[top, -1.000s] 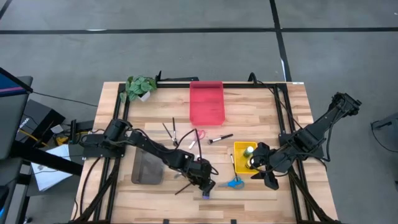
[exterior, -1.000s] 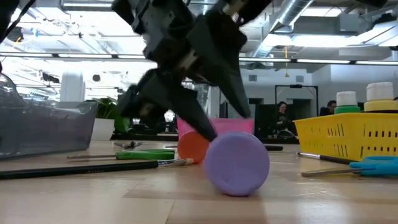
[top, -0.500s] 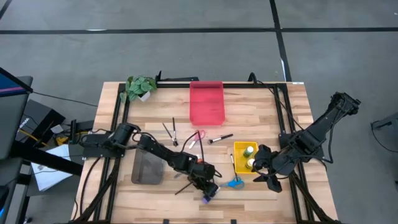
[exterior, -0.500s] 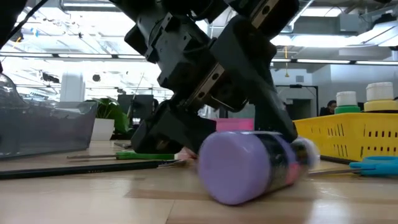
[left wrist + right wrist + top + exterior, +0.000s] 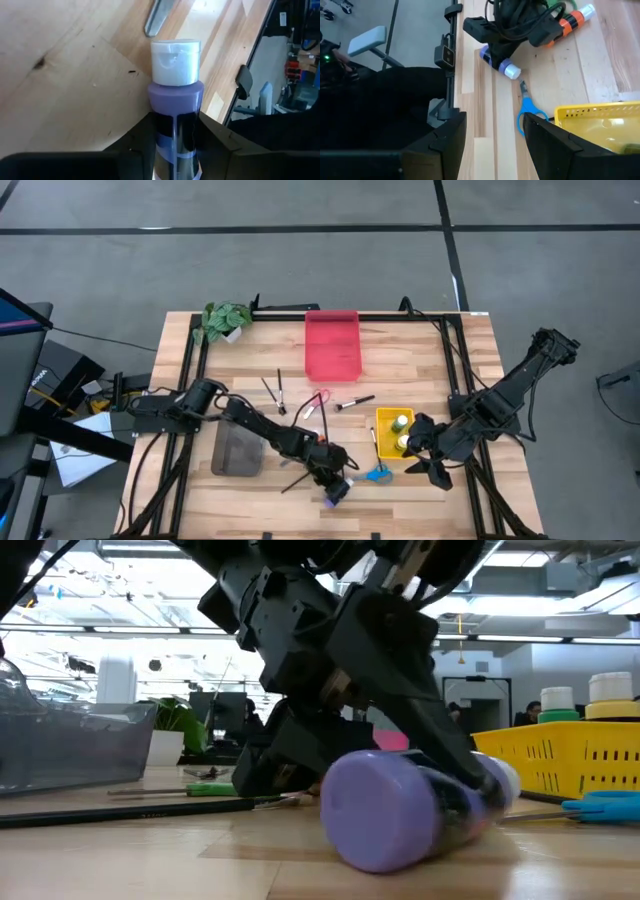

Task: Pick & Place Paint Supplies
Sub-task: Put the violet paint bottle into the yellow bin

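- Gripping is the step in hand: your left gripper [image 5: 334, 483] is down at the table's near edge with its fingers [image 5: 142, 132] on either side of a purple paint bottle [image 5: 400, 805] that lies on its side on the wood.
- The left wrist view shows the dark fingers flanking the bottle's body, its white cap [image 5: 175, 61] pointing away from the wrist; they look pressed against it, though whether the grip is firm you cannot tell.
- Your right gripper [image 5: 432, 464] waits just beside the yellow basket [image 5: 384, 418], its jaws standing apart and empty.
- That basket already holds two bottles; blue-handled scissors [image 5: 377, 474] lie on the table between the purple bottle and the basket.
- An orange paint bottle [image 5: 569, 20] lies just behind the left gripper, and brushes [image 5: 355, 402] and other scissors remain scattered mid-table near the red tray [image 5: 332, 343].
- Next, you likely need to confirm the squeeze, lift the bottle clear of the wood, and carry it over the scissors toward the basket; a round bottle on its side may roll or twist if the hold is off centre.
- The bottle has a dark label band, but no writing on it can be read in any view.
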Controlling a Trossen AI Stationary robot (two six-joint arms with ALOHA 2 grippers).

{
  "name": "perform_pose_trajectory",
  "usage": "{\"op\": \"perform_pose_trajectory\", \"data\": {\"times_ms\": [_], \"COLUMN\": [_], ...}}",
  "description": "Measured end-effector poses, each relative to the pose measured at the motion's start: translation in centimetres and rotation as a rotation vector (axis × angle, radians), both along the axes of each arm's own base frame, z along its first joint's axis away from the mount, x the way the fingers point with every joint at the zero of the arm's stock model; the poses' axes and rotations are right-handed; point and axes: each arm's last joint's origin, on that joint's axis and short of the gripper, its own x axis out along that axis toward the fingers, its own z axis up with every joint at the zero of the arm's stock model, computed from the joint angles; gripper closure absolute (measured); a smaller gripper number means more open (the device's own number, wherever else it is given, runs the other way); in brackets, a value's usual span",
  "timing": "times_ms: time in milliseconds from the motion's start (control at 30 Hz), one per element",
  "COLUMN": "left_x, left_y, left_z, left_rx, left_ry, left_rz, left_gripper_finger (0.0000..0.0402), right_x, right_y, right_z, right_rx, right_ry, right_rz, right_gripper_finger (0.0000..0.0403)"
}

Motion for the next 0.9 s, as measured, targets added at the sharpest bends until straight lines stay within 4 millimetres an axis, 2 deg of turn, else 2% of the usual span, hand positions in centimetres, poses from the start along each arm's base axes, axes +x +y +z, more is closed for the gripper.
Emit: {"op": "perform_pose_trajectory", "data": {"times_ms": [133, 267, 367, 533, 633, 767, 900], "left_x": [-0.1, -0.4, -1.5, -3.8, -4.6, -5.2, -5.1], "left_y": [0.9, 1.5, 1.5, 1.3, 1.3, 1.5, 2.7], "left_z": [2.0, 6.5, 9.6, 12.4, 12.4, 11.7, 10.3], "left_rx": [0.095, 0.251, 0.412, 0.689, 0.810, 0.889, 0.940], "left_ry": [-0.085, -0.288, -0.432, -0.646, -0.762, -0.898, -0.872], "left_rz": [-0.028, -0.041, -0.052, -0.044, -0.065, -0.076, -0.085], "left_gripper_finger": [0.0297, 0.0296, 0.0296, 0.0296, 0.0296, 0.0296, 0.0296], "right_x": [0.0, -0.5, -1.0, -1.2, -0.5, 1.2, 3.6], "right_y": [0.2, 0.7, 1.3, 2.2, 2.5, 2.8, 1.8], "right_z": [0.2, 0.3, 0.5, 1.5, 1.9, 1.1, -0.5], "right_rx": [-0.007, -0.072, -0.166, -0.307, -0.408, -0.551, -0.604], "right_ry": [-0.034, -0.098, -0.198, -0.394, -0.491, -0.509, -0.427], "right_rz": [-0.007, -0.046, -0.076, -0.089, -0.116, -0.166, -0.169], "right_gripper_finger": [0.0211, 0.0211, 0.0211, 0.0211, 0.0211, 0.0211, 0.0211]}}
